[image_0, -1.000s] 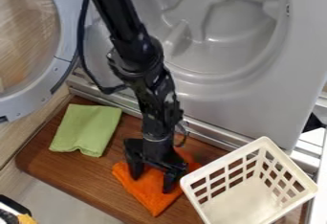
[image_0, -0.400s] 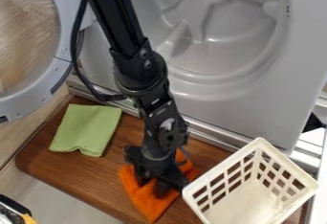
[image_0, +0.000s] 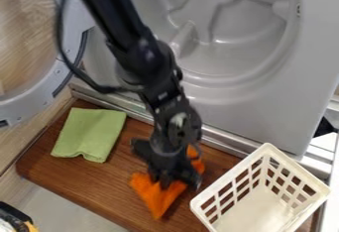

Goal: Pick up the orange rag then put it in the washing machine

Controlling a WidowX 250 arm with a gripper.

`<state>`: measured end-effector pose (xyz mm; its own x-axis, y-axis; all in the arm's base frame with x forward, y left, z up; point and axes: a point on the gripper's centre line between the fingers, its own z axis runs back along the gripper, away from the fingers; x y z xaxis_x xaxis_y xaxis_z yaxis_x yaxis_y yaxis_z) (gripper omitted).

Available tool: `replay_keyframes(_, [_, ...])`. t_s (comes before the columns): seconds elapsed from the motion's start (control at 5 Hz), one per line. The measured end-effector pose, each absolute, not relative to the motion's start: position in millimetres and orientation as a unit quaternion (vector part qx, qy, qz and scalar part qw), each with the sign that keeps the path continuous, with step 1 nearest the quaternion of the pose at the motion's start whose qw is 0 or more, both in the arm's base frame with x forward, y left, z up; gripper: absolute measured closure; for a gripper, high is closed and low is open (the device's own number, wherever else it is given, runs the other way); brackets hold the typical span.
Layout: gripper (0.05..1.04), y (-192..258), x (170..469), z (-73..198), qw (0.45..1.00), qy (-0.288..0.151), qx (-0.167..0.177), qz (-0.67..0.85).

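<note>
Way into washing machine open; basket near claw.

Pale wooden panel beside grey floor

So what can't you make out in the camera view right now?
All in the camera view:
- Orange rag's middle: under the gripper, so its hold is uncertain.
- Washing machine's upper opening: cut by the top edge.
- Door: cut by the left edge.
- White basket's lowest part: cut by the bottom edge.

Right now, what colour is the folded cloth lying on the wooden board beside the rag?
Light green; the camera view shows the cloth best.
</note>
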<state>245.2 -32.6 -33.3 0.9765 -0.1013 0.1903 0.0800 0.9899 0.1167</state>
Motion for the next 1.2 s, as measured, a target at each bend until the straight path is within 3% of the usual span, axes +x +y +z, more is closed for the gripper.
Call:
replay_keyframes(0.2, [1.0,-30,273,15,0.984,-0.173,0.031,-0.033])
replay_keyframes(0.6, [1.0,-32,338,79,0.951,-0.3,0.015,-0.069])
replay_keyframes(1.0, [1.0,-33,387,80,0.924,-0.364,0.046,-0.109])
replay_keyframes(1.2, [1.0,-24,394,69,0.926,-0.357,0.057,-0.107])
